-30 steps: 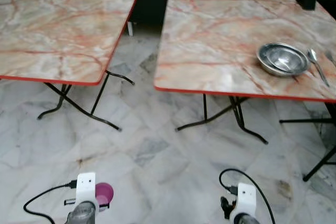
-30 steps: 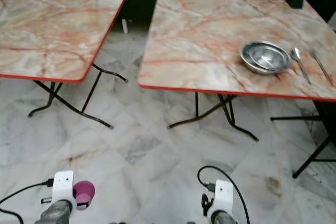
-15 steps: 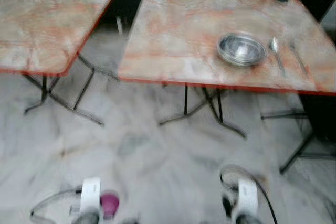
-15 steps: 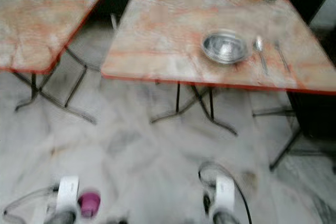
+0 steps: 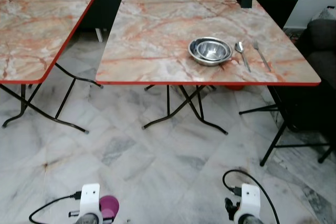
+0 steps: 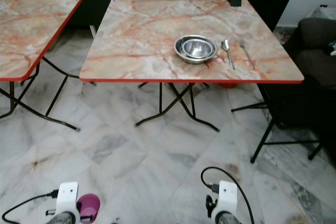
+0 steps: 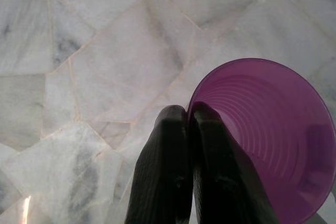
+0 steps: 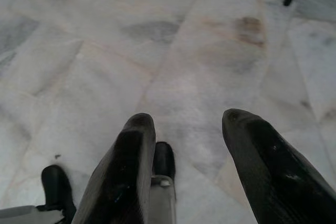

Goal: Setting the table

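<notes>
In the left eye view we are standing on a marble floor (image 5: 157,171), facing a folding table (image 5: 157,35) with a marbled top and red edge. On it a steel bowl (image 5: 210,51) is sitting near the front edge, appearing to be two bowls nested, with nothing else inside. Just beside it, on the right, a spoon (image 5: 242,54) and a fork (image 5: 261,55) are lying side by side. A second table (image 5: 31,30) is standing to the left, well apart. Our left arm is hanging low with a purple cup (image 5: 109,206) at its wrist.

In the right eye view the same scene is showing, with a dark sofa (image 6: 315,51) to the right of the table.

In the left wrist view our left gripper (image 7: 190,121) is pinching the rim of the purple cup, its fingers pressed together on the wall; the cup is empty and hanging above the floor.

In the right wrist view our right gripper (image 8: 191,127) is holding nothing, its fingers spread wide over the floor.
</notes>
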